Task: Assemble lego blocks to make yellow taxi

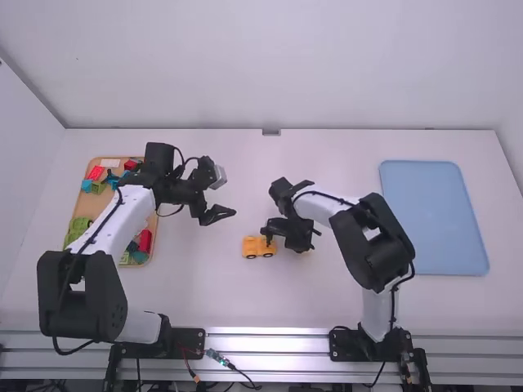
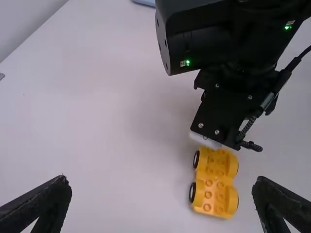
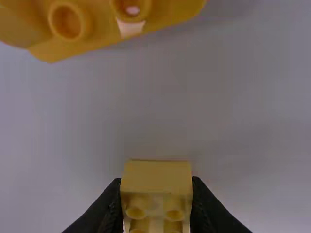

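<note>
We had the right hand [image 1: 299, 237] low over the table [image 1: 343, 298], its fingers closed on a small yellow plastic block with round studs [image 3: 156, 177]. In the right wrist view we saw the block pinched between the two fingertips, its studs showing, with a gap between it and the larger yellow piece.

That larger piece was the yellow plastic car base with black wheels and studs on top [image 1: 258, 247]. It stood upright on its wheels just beside the right hand, nearer the table's near edge than its far edge, with its long side roughly along the near edge.

Our left hand [image 1: 219, 215] was open and empty above the table, farther from the near edge than the car base. In the left wrist view its fingers stood wide apart, and neither touched the car base.

Farther out, toward the table's left edge, we had a shallow brown rectangular tray [image 1: 84, 204] holding loose plastic blocks: red [image 1: 145, 240], green [image 1: 79, 229], teal [image 1: 87, 185] and white [image 1: 109, 162]. The left arm reached partly across it. Toward the right edge lay a flat light-blue tray with rounded corners [image 1: 433, 216], well apart from both hands.
</note>
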Controlling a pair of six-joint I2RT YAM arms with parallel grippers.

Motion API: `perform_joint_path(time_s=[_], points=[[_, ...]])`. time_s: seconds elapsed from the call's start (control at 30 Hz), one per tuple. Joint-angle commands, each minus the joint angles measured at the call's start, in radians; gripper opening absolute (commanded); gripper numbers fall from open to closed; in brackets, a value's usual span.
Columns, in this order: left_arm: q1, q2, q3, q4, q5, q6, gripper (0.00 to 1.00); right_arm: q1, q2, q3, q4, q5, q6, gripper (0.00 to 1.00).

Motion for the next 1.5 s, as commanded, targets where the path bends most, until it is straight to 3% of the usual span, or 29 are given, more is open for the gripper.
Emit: perform_joint_path(time_s=[0.0,0.07,0.43,0.7,0.83,0.9,0.97,1.07,1.13,1.17,1.3,1.33,1.47], points=[[0.006,0.003,0.016,-0.004,0.015,0.016,0.99,0.002,0.005,-0.004,-0.002,0.013,0.026,0.57],[0.006,0.003,0.016,-0.004,0.015,0.016,0.99,0.001,0.005,0.015,-0.024,0.003,0.026,0.99],[0.005,0.003,0.013,-0.004,0.015,0.017,0.99,0.001,-0.019,0.172,-0.115,0.031,0.076,0.99],[0.001,0.003,-0.055,-0.004,0.091,0.189,0.99,-0.005,-0.285,0.138,-0.103,-0.046,0.071,0.99],[-0.007,0.003,-0.135,0.012,0.180,0.292,0.99,-0.063,-0.519,-0.033,0.026,-0.214,-0.016,0.99],[-0.014,0.003,-0.153,0.022,0.193,0.311,0.99,-0.082,-0.555,-0.080,0.059,-0.264,-0.055,0.99],[-0.042,0.003,-0.217,0.086,0.211,0.332,0.99,-0.156,-0.648,-0.241,0.186,-0.372,-0.117,0.99],[-0.089,0.003,-0.304,0.230,0.195,0.256,0.99,-0.248,-0.716,-0.427,0.362,-0.404,-0.048,0.99],[-0.122,0.003,-0.373,0.379,0.196,0.165,0.99,-0.296,-0.750,-0.532,0.462,-0.443,-0.014,0.99],[-0.122,0.003,-0.373,0.379,0.196,0.165,0.99,-0.296,-0.750,-0.532,0.462,-0.443,-0.014,0.99],[-0.153,0.003,-0.522,0.712,0.196,-0.036,0.99,-0.340,-0.787,-0.719,0.688,-0.537,-0.019,0.99],[-0.153,0.003,-0.522,0.712,0.196,-0.036,0.99,-0.340,-0.787,-0.719,0.688,-0.537,-0.019,0.99],[-0.155,0.004,-0.628,0.921,0.119,-0.177,0.99,-0.369,-0.761,-0.854,0.921,-0.646,-0.059,0.99]])
